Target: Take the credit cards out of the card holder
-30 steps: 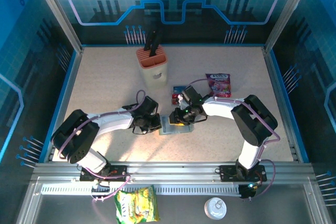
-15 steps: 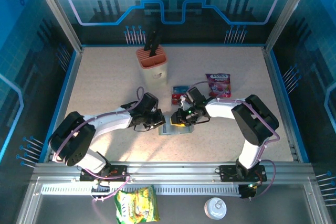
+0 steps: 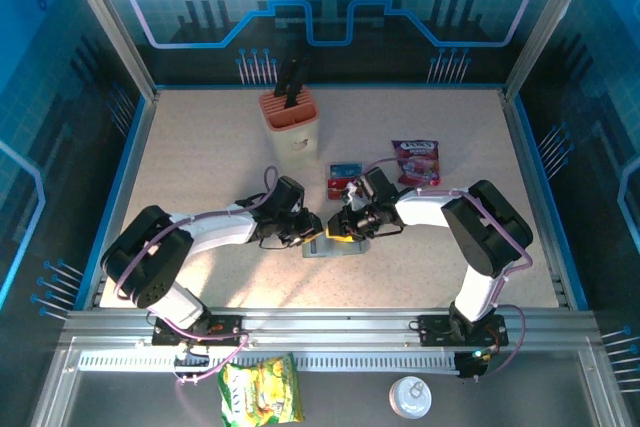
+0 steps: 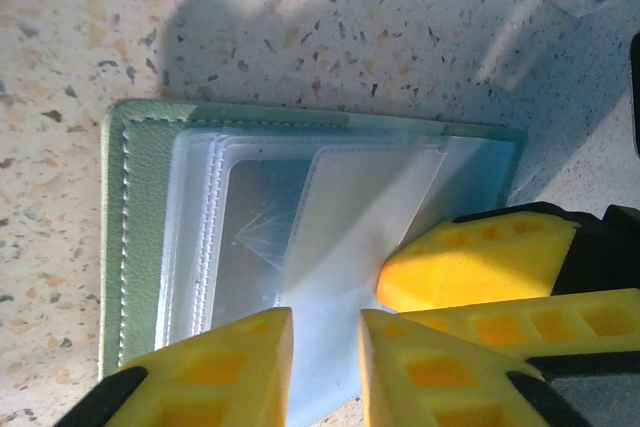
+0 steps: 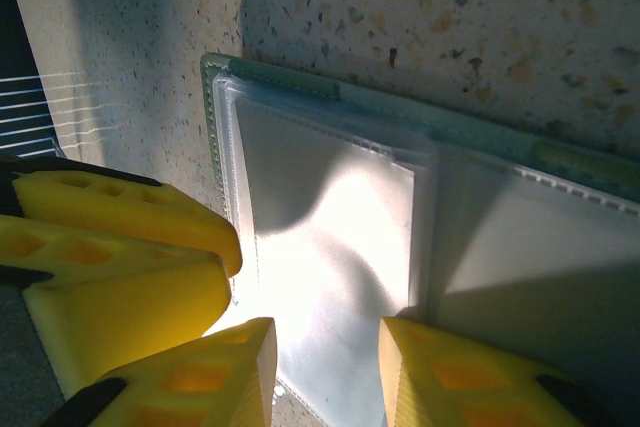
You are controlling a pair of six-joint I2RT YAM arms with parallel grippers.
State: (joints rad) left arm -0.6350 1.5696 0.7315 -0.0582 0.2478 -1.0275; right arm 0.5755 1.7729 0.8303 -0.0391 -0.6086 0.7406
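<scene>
While both arms crowd in close, start on the near side of the card holder (image 3: pixel 332 249): one yellow-green packet (image 3: pixel 261 392) and one white round lid (image 3: pixel 409 398) lie well short of it, down past the rail. Now the holder itself: just one, lying open and flat, clear sleeves up, its long axis running side to side from one claw to the other. The left claw (image 4: pixel 325 337) hangs over its left half, fingers parted a little, nothing pinched. The right claw (image 5: pixel 328 347) sits over the right half, jaws likewise apart and empty. So the sleeves lie right under both sets of tips, and neither arm looks clearly nearer. Whether a card remains inside, I cannot tell. Just beyond the holder the cards (image 3: pixel 342 179) lie out on the table: one red and one blue I can count, perhaps more stacked. Farther off there's one purple packet (image 3: pixel 415 161), and one knife block (image 3: pixel 291 123) well beyond.
</scene>
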